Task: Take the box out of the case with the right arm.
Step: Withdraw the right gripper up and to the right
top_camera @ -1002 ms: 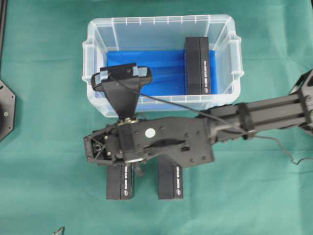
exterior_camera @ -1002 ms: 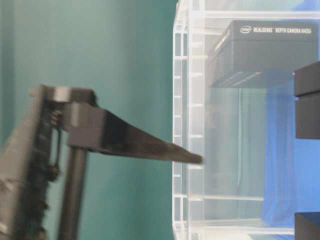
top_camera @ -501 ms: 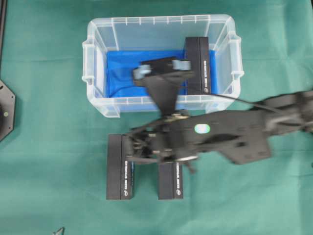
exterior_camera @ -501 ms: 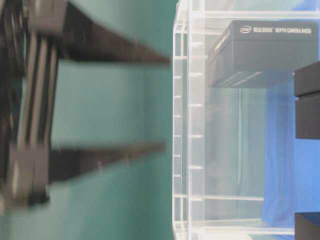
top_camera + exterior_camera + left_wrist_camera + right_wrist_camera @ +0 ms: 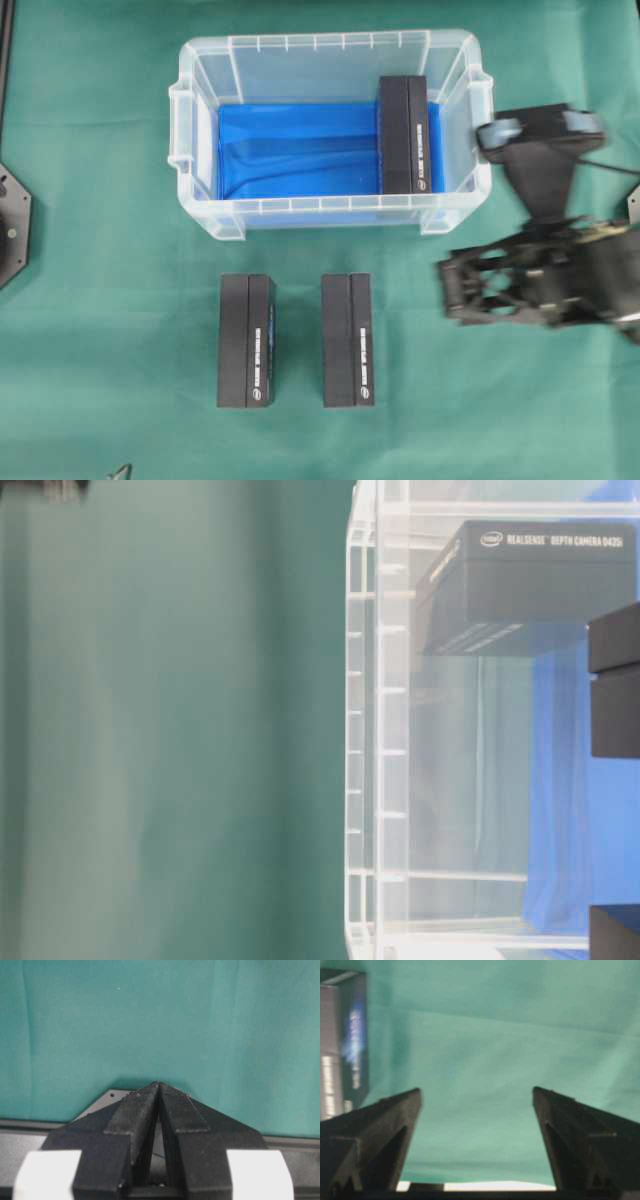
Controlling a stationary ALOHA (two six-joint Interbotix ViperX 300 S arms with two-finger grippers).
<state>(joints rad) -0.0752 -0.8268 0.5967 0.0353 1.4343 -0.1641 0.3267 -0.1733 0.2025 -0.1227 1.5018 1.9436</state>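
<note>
The large clear plastic case [image 5: 330, 130], a rectangular tub with a rimmed edge, side handles and a blue sheet lining its bottom, sits on the green cloth-covered surface [image 5: 110, 300] and serves as the landmark here. Inside the case, against its right end wall, lies a black rectangular box [image 5: 408, 134] with white lettering along its side; from table level the same box [image 5: 530, 585] shows through the clear wall, its printed label readable, not touching any gripper. Just in front of the case, on the surface, lie two more black rectangular boxes side by side and apart from each other, one [image 5: 247, 341] below the case's left half and one [image 5: 348, 339] below its middle. The right arm's black lattice-framed gripper [image 5: 455, 290] is outside the case, beyond its right front corner, blurred; its fingers [image 5: 380, 1125] stand wide apart over bare green cloth with nothing between them, and one black box shows at the left edge of the right wrist view. The left arm's black pointed gripper [image 5: 158, 1087] has its fingers pressed together, empty, over the green surface.
</note>
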